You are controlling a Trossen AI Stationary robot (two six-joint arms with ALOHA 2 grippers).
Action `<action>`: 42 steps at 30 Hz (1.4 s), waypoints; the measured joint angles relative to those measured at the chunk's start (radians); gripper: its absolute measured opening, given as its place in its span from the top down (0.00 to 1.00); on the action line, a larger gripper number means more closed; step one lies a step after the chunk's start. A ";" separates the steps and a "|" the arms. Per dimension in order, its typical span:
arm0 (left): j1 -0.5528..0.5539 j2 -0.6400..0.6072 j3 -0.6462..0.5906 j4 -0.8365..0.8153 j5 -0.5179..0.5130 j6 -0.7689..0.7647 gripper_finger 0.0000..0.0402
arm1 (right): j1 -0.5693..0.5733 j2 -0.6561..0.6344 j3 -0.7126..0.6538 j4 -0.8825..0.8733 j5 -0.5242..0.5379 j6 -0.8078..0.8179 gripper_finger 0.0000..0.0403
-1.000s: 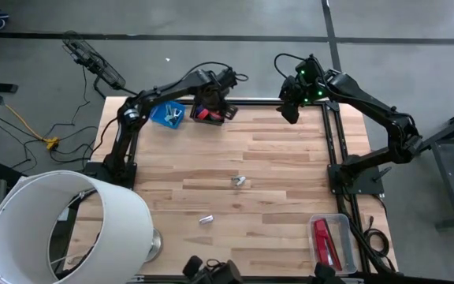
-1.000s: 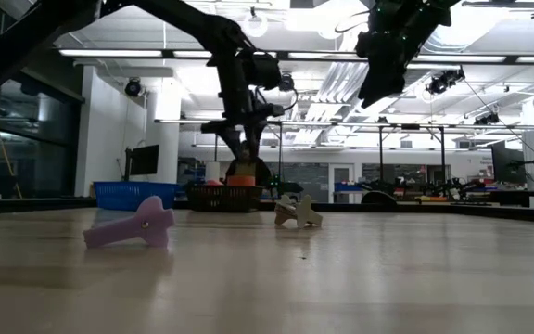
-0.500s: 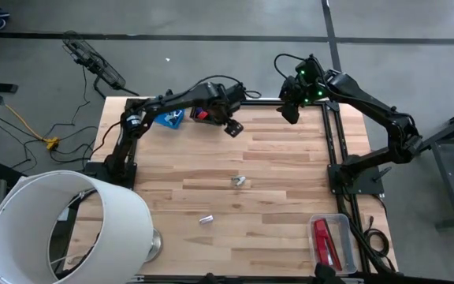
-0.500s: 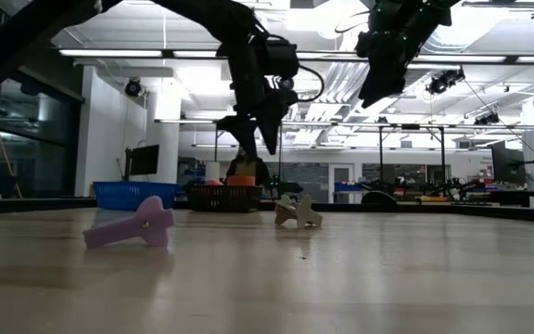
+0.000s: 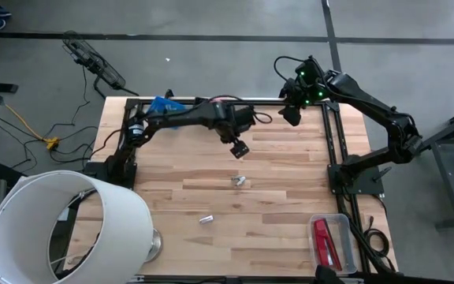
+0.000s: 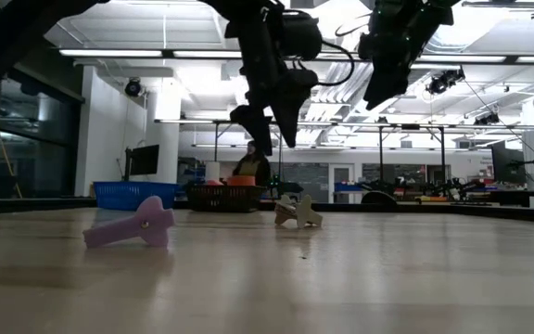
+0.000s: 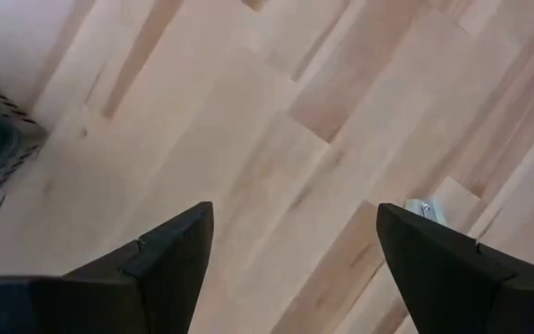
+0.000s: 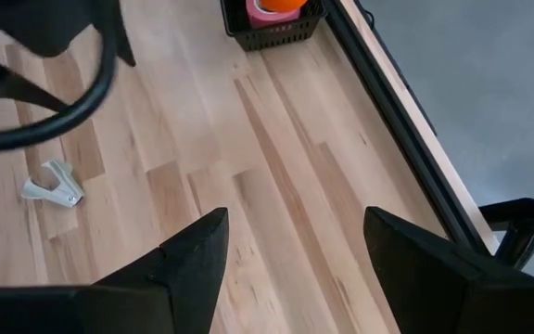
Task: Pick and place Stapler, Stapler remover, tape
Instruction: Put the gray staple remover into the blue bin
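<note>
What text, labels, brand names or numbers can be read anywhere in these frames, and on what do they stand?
No readable text in any view.
Stapler in the clear bin: no legible marking.
Black basket and blue basket: no labels visible.
Staple removers on the table: too small to show any marking.
Room behind the table in the low view: any signs too blurred to read.
Left gripper and right gripper: no visible lettering.

From above I can't see the black basket (image 8: 274, 23); the left arm (image 5: 187, 117) hides it and most of the blue tray (image 5: 161, 104).
</note>
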 joint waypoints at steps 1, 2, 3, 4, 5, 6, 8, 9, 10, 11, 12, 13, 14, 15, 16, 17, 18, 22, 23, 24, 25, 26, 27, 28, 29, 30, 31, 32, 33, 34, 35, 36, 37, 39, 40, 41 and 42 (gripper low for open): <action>-0.010 0.000 0.000 0.000 -0.005 -0.002 0.26 | 0.000 0.000 0.000 -0.002 -0.001 0.000 0.40; -0.018 0.000 0.000 0.000 -0.006 -0.003 0.26 | 0.000 0.000 0.000 -0.001 -0.002 0.000 0.40; -0.027 0.000 0.000 0.000 -0.006 -0.003 0.26 | 0.000 0.000 0.000 -0.002 -0.002 0.000 0.40; -0.034 0.000 0.000 0.000 -0.007 -0.005 0.26 | 0.000 0.000 0.000 -0.002 -0.003 0.000 0.40; -0.040 0.000 0.000 0.000 -0.007 -0.005 0.26 | 0.000 0.000 0.000 -0.002 -0.003 0.001 0.40; -0.047 0.000 0.000 0.000 -0.007 -0.005 0.26 | 0.000 0.000 0.000 -0.002 -0.003 0.002 0.40; -0.057 0.009 0.000 0.009 -0.016 -0.014 0.26 | 0.000 0.000 0.000 -0.002 -0.003 0.003 0.40; -0.060 0.015 0.000 0.015 -0.026 -0.025 0.26 | 0.000 0.000 0.000 -0.002 -0.003 0.003 0.40; -0.063 0.019 -0.001 0.010 -0.028 -0.034 0.26 | 0.000 0.000 0.000 -0.002 -0.003 0.003 0.40; -0.066 0.023 -0.003 0.003 -0.024 -0.038 0.26 | 0.000 0.000 0.000 -0.003 -0.003 0.005 0.40; -0.067 0.034 -0.001 0.013 -0.019 -0.040 0.26 | 0.000 0.000 0.000 -0.004 -0.003 0.006 0.40; -0.072 0.043 0.002 0.033 -0.006 -0.047 0.26 | 0.000 0.000 0.000 -0.007 -0.003 0.006 0.40; -0.072 0.050 0.001 0.040 0.009 -0.056 0.26 | 0.000 0.000 0.000 -0.011 -0.003 0.007 0.40; -0.072 0.055 -0.003 0.025 0.025 -0.063 0.26 | 0.000 0.000 0.000 -0.013 -0.003 0.007 0.40; -0.077 0.066 -0.003 0.025 0.038 -0.074 0.26 | 0.001 0.000 0.000 -0.017 -0.003 0.007 0.40; -0.081 0.076 -0.001 0.052 0.050 -0.082 0.26 | 0.001 0.000 0.000 -0.022 -0.003 0.007 0.40; -0.084 0.081 0.000 0.063 0.059 -0.084 0.26 | 0.001 0.000 0.000 -0.026 -0.003 0.007 0.40; -0.097 0.101 0.002 0.075 0.081 -0.089 0.26 | 0.001 0.000 0.000 -0.031 -0.003 0.008 0.40; -0.098 0.103 0.000 0.052 0.083 -0.088 0.26 | 0.001 0.000 0.000 -0.032 -0.003 0.008 0.40; -0.098 0.106 -0.004 0.035 0.092 -0.086 0.26 | 0.001 0.000 0.000 -0.032 -0.002 0.008 0.40; -0.099 0.112 -0.002 0.057 0.102 -0.085 0.26 | 0.001 0.000 0.000 -0.031 -0.001 0.008 0.40; -0.103 0.117 0.001 0.077 0.109 -0.083 0.26 | 0.001 0.000 0.000 -0.032 0.000 0.008 0.40; -0.103 0.119 0.001 0.068 0.113 -0.079 0.25 | 0.001 0.000 0.000 -0.032 0.000 0.008 0.40; -0.103 0.121 -0.001 0.051 0.119 -0.072 0.25 | 0.001 0.000 0.000 -0.032 0.000 0.008 0.40; -0.103 0.129 -0.001 0.063 0.125 -0.064 0.24 | 0.001 0.000 0.000 -0.032 0.000 0.008 0.40; -0.104 0.137 0.001 0.084 0.130 -0.058 0.22 | 0.001 0.000 0.000 -0.032 0.000 0.008 0.40; -0.104 0.142 0.000 0.084 0.138 -0.057 0.20 | 0.001 0.000 0.000 -0.032 0.000 0.008 0.40; -0.104 0.143 -0.003 0.068 0.152 -0.058 0.18 | 0.001 0.000 0.000 -0.032 0.000 0.008 0.40; -0.104 0.147 -0.003 0.072 0.161 -0.058 0.15 | 0.001 0.000 0.000 -0.033 0.000 0.008 0.40; -0.104 0.151 0.001 0.096 0.163 -0.058 0.13 | 0.001 0.000 0.000 -0.033 0.000 0.008 0.40; -0.103 0.154 0.002 0.101 0.174 -0.058 0.10 | 0.001 0.000 0.000 -0.033 0.000 0.008 0.40; -0.103 0.156 0.000 0.084 0.186 -0.058 0.09 | 0.001 0.000 0.000 -0.033 0.000 0.008 0.40; -0.104 0.156 -0.002 0.074 0.190 -0.062 0.07 | 0.001 0.000 0.000 -0.033 0.000 0.008 0.40; -0.110 0.162 0.000 0.091 0.188 -0.073 0.06 | 0.001 0.000 0.000 -0.033 0.000 0.008 0.40; -0.113 0.163 0.001 0.090 0.187 -0.073 0.06 | 0.001 0.000 0.000 -0.033 0.001 0.008 0.40; -0.118 0.164 0.000 0.081 0.185 -0.073 0.06 | 0.001 0.000 0.000 -0.033 0.000 0.008 0.40; -0.124 0.166 -0.001 0.078 0.186 -0.073 0.06 | 0.001 0.000 0.000 -0.033 0.000 0.008 0.40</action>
